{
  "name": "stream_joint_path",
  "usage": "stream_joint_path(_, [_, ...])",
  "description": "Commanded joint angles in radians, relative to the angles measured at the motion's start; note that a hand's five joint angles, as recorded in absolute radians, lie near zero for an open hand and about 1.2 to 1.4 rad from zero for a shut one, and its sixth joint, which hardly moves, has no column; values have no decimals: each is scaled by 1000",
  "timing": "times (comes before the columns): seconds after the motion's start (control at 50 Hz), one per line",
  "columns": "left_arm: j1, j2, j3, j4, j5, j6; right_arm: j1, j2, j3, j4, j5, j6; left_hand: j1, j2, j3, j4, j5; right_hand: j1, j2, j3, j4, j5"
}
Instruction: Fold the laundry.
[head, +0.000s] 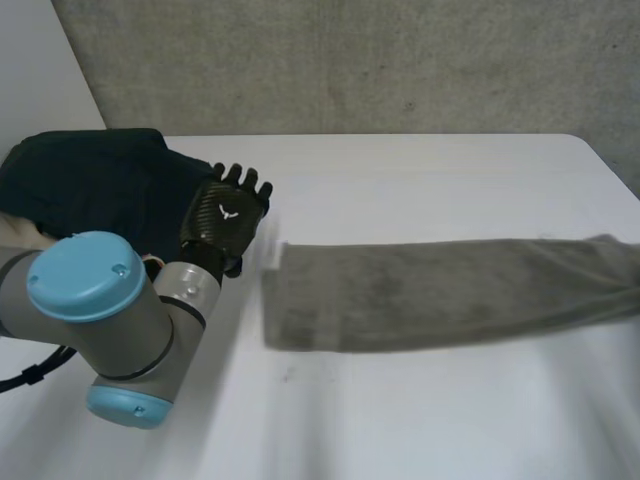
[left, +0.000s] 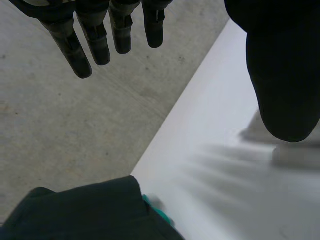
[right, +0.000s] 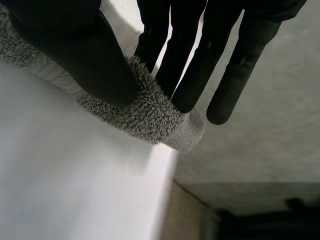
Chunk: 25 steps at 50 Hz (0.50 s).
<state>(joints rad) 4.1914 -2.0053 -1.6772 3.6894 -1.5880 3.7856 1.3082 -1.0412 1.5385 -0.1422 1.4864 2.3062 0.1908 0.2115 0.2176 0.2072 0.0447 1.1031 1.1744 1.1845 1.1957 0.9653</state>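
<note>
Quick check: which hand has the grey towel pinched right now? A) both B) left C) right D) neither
C: in the right wrist view the right hand pinches an edge of the grey towel between thumb and fingers; the left hand is open, holding nothing.

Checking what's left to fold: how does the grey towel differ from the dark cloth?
The grey towel lies stretched in a long strip; the dark cloth sits bunched. The right robot hand pinches the grey towel; no hand grips the dark cloth. Both lie on the table.
</note>
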Motion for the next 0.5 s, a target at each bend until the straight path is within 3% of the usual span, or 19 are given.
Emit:
stream_joint_path(0.02, [3, 46, -29, 0, 0, -9, 44, -43, -3, -94, -18, -140, 8, -13, -19, -8, -20, 293, 222, 212, 201, 256])
stream_joint_path(0.18, [12, 89, -56, -12, -1, -24, 391, -103, 20, -272, -149, -154, 11, -10, -16, -5, -18, 293, 222, 212, 201, 256])
stream_joint_path(0.3, [22, 129, -73, -51, -1, -59, 716, -40, 38, -350, -296, -198, 11, -10, -16, -5, -18, 293, 222, 212, 201, 256])
stream_joint_path(0.36, [26, 140, -82, -60, -1, -79, 817, 19, 43, -350, -345, -241, 8, -13, -19, -8, -20, 293, 222, 212, 201, 256])
stream_joint_path(0.5, [24, 137, -88, -62, 0, -90, 904, 109, 61, -341, -400, -295, 11, -10, -16, -5, -18, 293, 222, 212, 201, 256])
